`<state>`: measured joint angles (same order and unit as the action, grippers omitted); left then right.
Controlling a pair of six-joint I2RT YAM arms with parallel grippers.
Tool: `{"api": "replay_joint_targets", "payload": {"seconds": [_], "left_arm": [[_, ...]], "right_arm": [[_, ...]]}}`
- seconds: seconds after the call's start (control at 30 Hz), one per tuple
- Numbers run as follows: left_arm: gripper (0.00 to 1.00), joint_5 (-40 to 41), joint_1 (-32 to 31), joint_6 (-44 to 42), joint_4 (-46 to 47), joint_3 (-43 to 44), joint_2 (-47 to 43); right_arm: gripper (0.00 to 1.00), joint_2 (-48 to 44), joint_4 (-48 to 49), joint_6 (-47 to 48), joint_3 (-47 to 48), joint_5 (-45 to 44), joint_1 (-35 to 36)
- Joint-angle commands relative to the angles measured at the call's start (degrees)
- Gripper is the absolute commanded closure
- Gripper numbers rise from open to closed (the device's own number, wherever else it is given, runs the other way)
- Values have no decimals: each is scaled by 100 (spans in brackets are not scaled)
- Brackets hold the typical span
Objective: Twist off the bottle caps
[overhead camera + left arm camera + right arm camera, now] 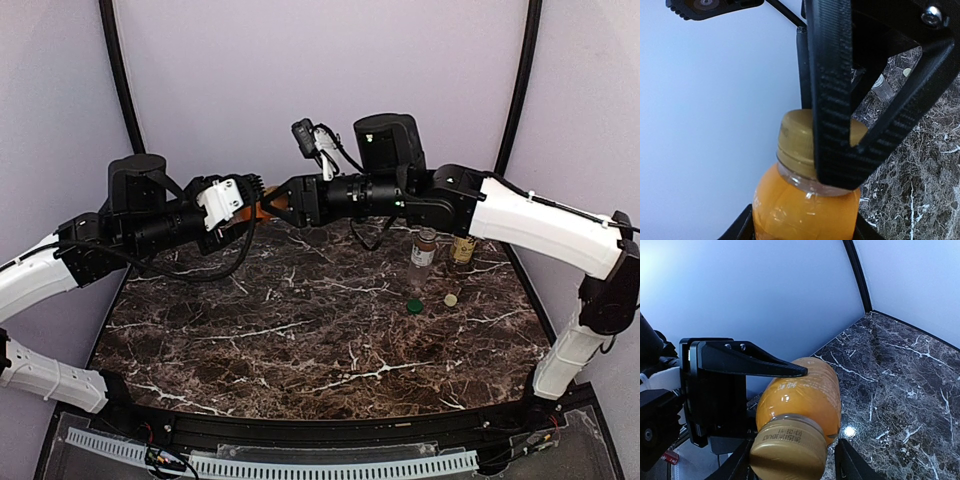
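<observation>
The squat orange juice bottle (pixel 262 211) hangs on its side above the table's back edge. My left gripper (pixel 248 208) is shut on its body (pixel 800 200), one finger (pixel 745 362) lying on top of it. The gold cap (pixel 790 447) sits on the neck and also shows in the left wrist view (pixel 795 135). My right gripper (pixel 276 198) has a finger on each side of the cap (pixel 792 460), with a small gap on one side. A dark green cap (pixel 413 305) and a cream-white cap (pixel 451 299) lie on the table.
The slim clear bottle (pixel 424 248) and the yellowish tea bottle (pixel 462 248) stand uncapped at the back right, near the right arm. The marble table (pixel 300 330) is walled at the back and sides by pale panels and black posts.
</observation>
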<state>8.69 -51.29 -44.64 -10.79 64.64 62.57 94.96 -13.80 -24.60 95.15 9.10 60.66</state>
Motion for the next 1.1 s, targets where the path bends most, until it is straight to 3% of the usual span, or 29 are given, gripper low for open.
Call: {"api": "replay_joint_targets", "payload": {"seconds": [0.0, 0.13, 0.23, 0.27, 0.3, 0.33, 0.4, 0.47, 0.63, 1.07], "left_arm": [[68, 43, -36, -75, 160, -109, -43], [69, 37, -60, -106, 162, -128, -57], [66, -59, -63, -112, 141, -169, -84], [57, -126, -64, -79, 117, -179, -98], [49, -314, -65, -62, 47, -193, -125], [30, -420, -65, 30, 5, -195, -145], [8, -687, -63, 147, -166, -205, -214], [2, -829, -65, 140, -395, -240, -259], [3, -1093, -65, 141, -627, -345, -288], [37, -1000, -63, 292, -726, -94, -192]], "right_arm": [[50, 127, 52, 111, 228, 68, 46], [65, 128, 91, 162, 195, 52, 45], [88, 99, 138, 240, 134, 69, 48], [98, 84, 143, 280, 109, 69, 49], [100, 47, 148, 316, 69, 78, 46], [100, 8, 147, 374, 39, 98, 40], [100, -117, 150, 484, -46, 214, 14], [100, -281, 185, 589, -175, 435, -32], [100, -462, 274, 732, -367, 824, -78], [100, -513, 369, 760, -428, 1105, -81]]}}
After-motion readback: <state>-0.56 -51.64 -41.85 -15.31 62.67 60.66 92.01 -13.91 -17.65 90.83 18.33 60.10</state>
